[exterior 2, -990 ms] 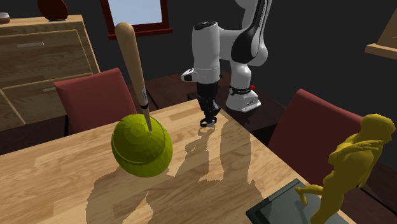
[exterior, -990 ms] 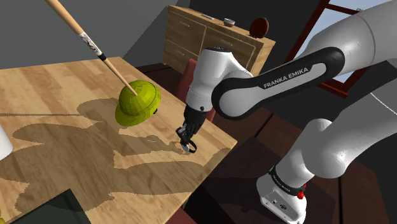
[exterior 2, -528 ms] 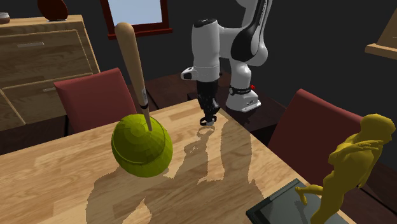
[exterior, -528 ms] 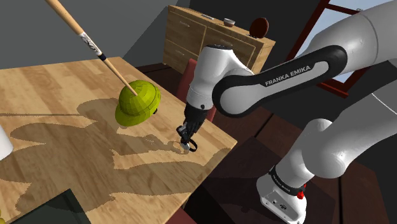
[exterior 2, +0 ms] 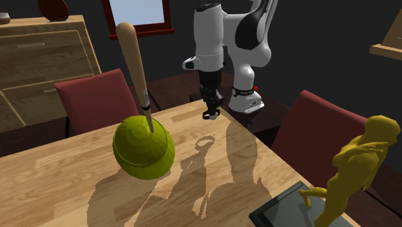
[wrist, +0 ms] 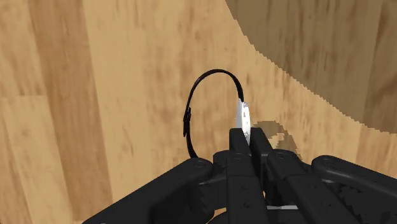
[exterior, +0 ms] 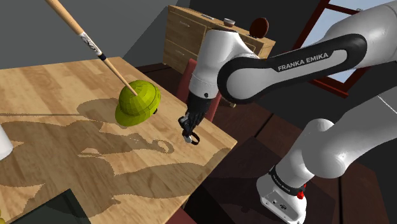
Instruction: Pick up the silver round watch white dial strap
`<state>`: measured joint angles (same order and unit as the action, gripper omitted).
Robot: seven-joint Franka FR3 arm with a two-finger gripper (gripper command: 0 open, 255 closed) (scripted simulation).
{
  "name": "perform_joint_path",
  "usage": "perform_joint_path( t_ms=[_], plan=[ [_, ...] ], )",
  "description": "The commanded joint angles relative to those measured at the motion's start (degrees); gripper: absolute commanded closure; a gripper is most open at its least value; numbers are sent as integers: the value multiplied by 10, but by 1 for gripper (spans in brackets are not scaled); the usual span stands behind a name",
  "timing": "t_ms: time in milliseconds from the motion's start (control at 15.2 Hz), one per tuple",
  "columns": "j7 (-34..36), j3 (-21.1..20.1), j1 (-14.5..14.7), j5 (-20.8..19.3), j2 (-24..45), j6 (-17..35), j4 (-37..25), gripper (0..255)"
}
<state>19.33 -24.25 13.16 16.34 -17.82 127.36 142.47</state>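
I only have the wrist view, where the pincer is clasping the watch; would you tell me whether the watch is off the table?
Observer: Yes, in the shoulder view the watch hangs from the pincer above the table, touching no wood.
Operator: Thank you. Is anything near it on the table?
Observer: A green hat with a bat propped on it sits apart from the pincer, toward the shoulder view's left.
Operator: How might I confirm the gap?
Observer: In the second exterior view the watch's ring-shaped shadow lies on the table, apart from the watch.
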Motion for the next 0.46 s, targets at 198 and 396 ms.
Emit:
perform_joint_path(
  t_ms=[198, 396],
  plan=[
    [2, 7, 1, 0, -23, -45, -22, 255],
    [3, 8, 0, -1, -27, -55, -28, 255]
  ],
)
